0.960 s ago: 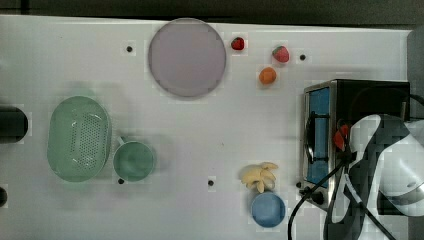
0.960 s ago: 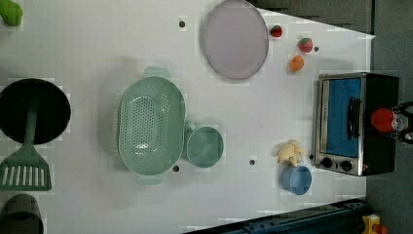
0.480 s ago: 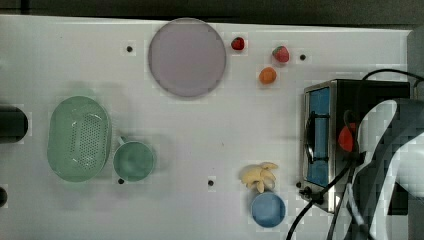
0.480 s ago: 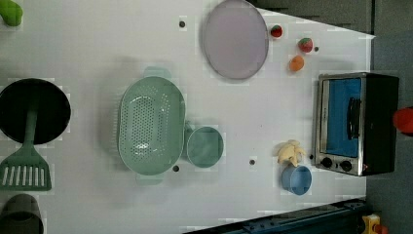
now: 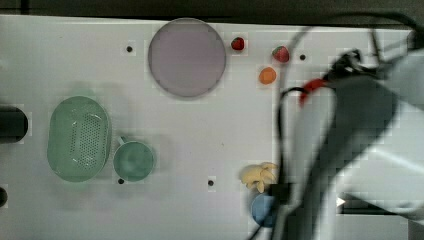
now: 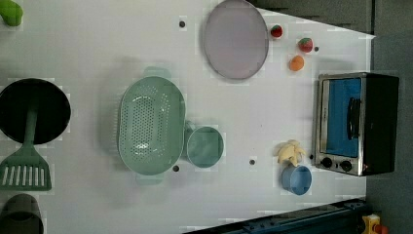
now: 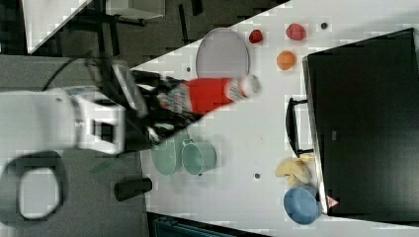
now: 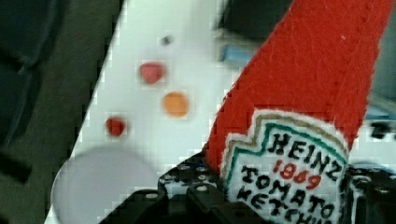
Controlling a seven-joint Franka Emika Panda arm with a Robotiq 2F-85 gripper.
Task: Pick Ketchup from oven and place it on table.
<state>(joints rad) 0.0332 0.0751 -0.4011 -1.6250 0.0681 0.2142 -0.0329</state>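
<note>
My gripper (image 7: pixel 169 102) is shut on the base of the Ketchup (image 7: pixel 207 94), a red bottle held sideways in the air with its white cap (image 7: pixel 250 85) pointing to the right view's right. In the wrist view the Ketchup (image 8: pixel 308 88) rises between the black fingers (image 8: pixel 187 201), its shield label facing the camera. The oven (image 6: pixel 358 123) stands at the left view's right with its blue glass door shut. In the right view the oven (image 7: pixel 363 123) is apart from the bottle. The blurred arm (image 5: pixel 360 145) covers the top view's right. The white table (image 6: pixel 87 44) lies below.
A lilac plate (image 5: pixel 186 56), two strawberries (image 5: pixel 238 43) (image 5: pixel 281 53) and an orange ball (image 5: pixel 267 75) lie at the far edge. A green colander (image 5: pixel 79 138), green cup (image 5: pixel 133 160), bananas (image 5: pixel 259 175) and blue bowl (image 5: pixel 262 210) are on the table. A black pan (image 6: pixel 30 109) and spatula (image 6: pixel 25 165) sit at the left view's left.
The arm has drawn away from the oven with the Ketchup and risen, now looming large and blurred in the top view. The red bottle has left the left view's right edge.
</note>
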